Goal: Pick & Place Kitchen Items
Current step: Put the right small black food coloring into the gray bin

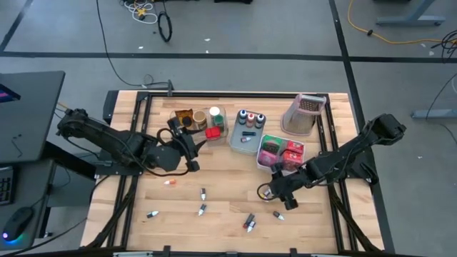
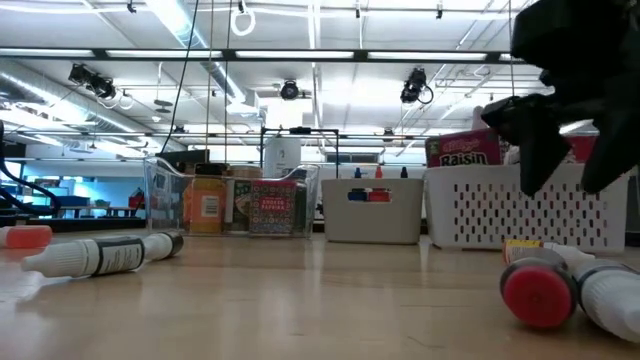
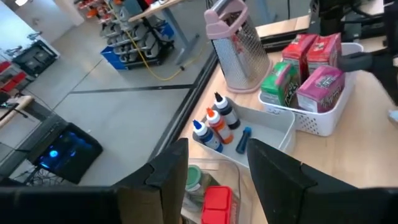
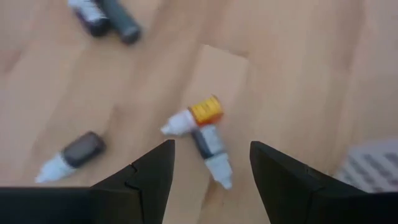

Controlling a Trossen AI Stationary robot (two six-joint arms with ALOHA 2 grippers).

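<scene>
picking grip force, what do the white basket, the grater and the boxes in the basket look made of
White basket: looks like moulded plastic, matte, with rows of punched holes. Grater: shiny perforated metal body, likely steel, under a pink handle that looks plastic. Boxes: printed cardboard, slightly glossy, with sharp folded edges.
</scene>
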